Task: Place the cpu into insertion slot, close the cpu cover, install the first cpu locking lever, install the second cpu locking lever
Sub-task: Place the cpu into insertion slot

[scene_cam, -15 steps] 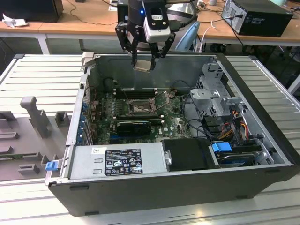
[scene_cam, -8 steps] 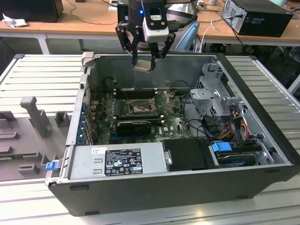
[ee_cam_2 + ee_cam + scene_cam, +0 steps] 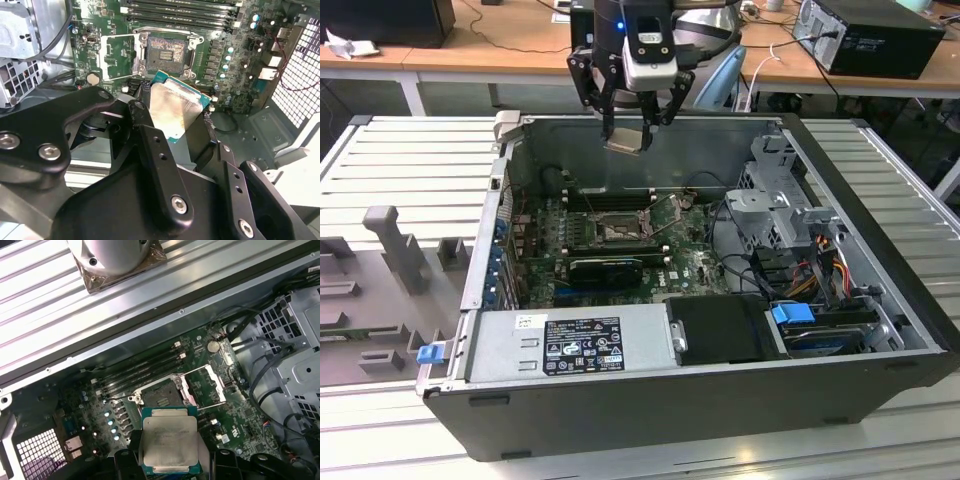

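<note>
My gripper [image 3: 625, 122] hangs above the inside of the open computer case, shut on the cpu [image 3: 625, 140]. The cpu is a flat square chip with a silver-grey top, held by its edges in both wrist views [image 3: 175, 107] [image 3: 169, 442]. Below it on the green board, the insertion slot [image 3: 617, 230] [image 3: 166, 50] [image 3: 161, 399] lies uncovered, with a dark centre. The cpu cover [image 3: 117, 57] [image 3: 207, 385], a thin metal frame with a square window, is swung open beside the slot. The cpu is well above the slot and apart from it.
Long black memory slots [image 3: 610, 198] run behind the slot. A black block [image 3: 605, 268] sits in front of it. The grey power supply [image 3: 570, 345] lines the case's near side, and a drive cage [image 3: 770, 205] with cables stands on the exterior view's right. A grey moulded tray [image 3: 380, 260] lies outside on the exterior view's left.
</note>
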You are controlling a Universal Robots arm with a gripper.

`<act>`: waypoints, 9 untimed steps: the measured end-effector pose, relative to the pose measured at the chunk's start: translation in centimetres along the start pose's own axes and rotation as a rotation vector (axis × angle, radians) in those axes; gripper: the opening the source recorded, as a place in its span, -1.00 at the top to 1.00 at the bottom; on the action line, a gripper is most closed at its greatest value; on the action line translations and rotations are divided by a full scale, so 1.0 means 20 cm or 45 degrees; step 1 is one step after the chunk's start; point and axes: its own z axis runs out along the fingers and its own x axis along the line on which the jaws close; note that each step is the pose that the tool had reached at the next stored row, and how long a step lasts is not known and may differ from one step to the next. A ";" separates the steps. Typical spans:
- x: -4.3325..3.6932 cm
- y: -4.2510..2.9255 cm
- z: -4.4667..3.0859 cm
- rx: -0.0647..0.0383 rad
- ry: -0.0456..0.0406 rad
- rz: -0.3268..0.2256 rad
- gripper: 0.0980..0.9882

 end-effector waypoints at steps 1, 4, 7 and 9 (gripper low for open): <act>0.000 0.000 0.000 0.000 -0.001 0.008 0.04; 0.000 0.000 0.001 -0.001 -0.003 0.030 0.04; 0.000 0.000 0.002 -0.001 -0.004 0.048 0.04; 0.000 0.000 0.002 -0.001 -0.005 0.056 0.04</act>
